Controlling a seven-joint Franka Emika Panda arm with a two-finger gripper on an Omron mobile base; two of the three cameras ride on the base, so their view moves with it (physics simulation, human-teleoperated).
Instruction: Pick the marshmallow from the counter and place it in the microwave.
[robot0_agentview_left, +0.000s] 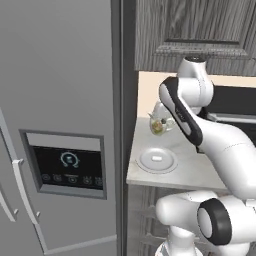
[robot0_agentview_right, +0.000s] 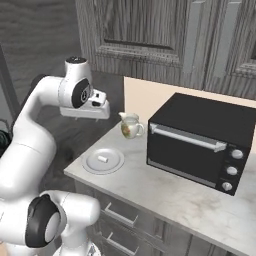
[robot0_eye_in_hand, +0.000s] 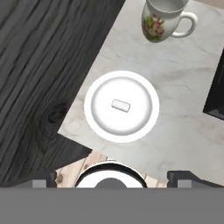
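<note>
Above counter (robot0_agentview_right: 165, 195) | gripper (robot0_eye_in_hand: 118, 177) released, pointing down | marshmallow (robot0_eye_in_hand: 120, 105) on plate (robot0_eye_in_hand: 98, 122)

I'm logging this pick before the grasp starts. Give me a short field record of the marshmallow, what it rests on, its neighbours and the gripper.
marshmallow: small white lump lying at the middle of the plate, untouched
plate: round, white, near the counter's left end
counter: light marbled worktop
mug: floral, standing behind the plate, apart from it
black oven: boxy, knobs on its right, door shut, right of the plate
gripper: open, above the plate, holding nothing
</note>
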